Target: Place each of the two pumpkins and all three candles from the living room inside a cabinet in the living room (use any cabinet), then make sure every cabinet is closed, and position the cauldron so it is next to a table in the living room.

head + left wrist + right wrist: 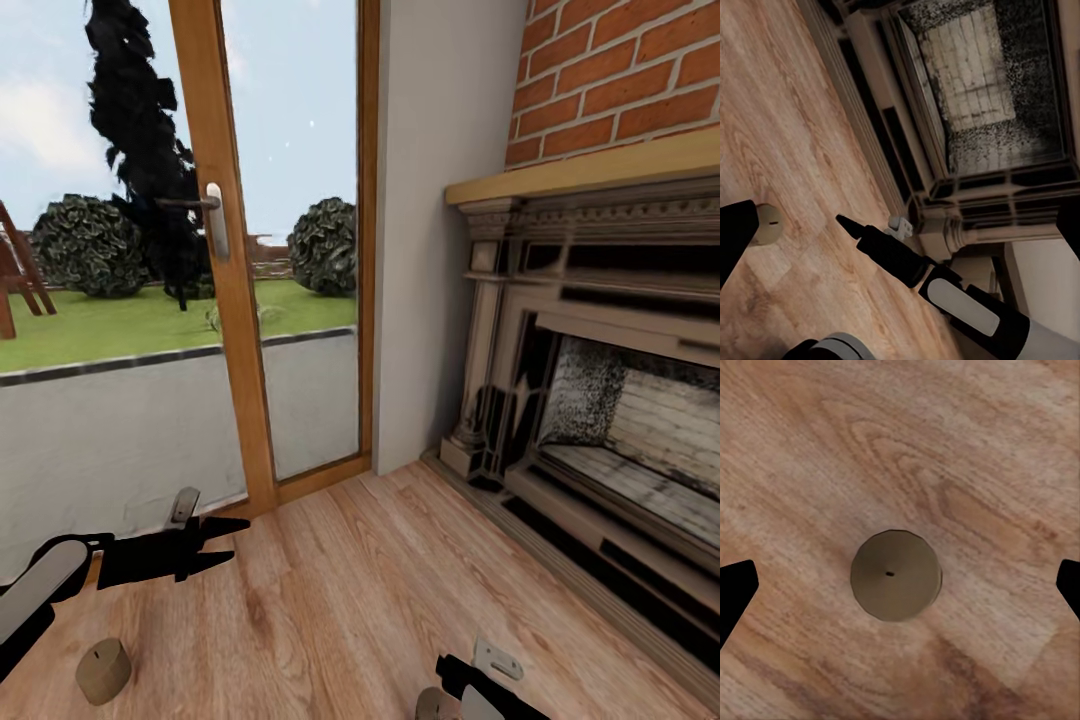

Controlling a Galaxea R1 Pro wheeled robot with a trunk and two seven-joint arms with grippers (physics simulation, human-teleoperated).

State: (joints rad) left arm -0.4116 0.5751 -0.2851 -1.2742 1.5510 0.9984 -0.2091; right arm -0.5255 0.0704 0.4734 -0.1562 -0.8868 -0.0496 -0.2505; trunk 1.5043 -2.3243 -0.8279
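A short tan-grey candle (896,575) stands upright on the wood floor, seen from straight above. My right gripper (900,585) hangs over it, open, one finger on each side and well apart from it. In the head view that gripper (452,678) is at the bottom edge with a candle top (430,706) just beside it. A second candle (103,670) stands on the floor at the lower left, below my left gripper (226,541), which is open and empty. The left wrist view shows a candle (765,223) partly behind one finger. Pumpkins, cabinet and cauldron are out of view.
A fireplace (600,400) with a wooden mantel and brick chimney breast fills the right side. A glass patio door (230,300) with a wooden frame stands ahead on the left. Wood floor (350,590) lies between them. My right arm (945,292) crosses the left wrist view.
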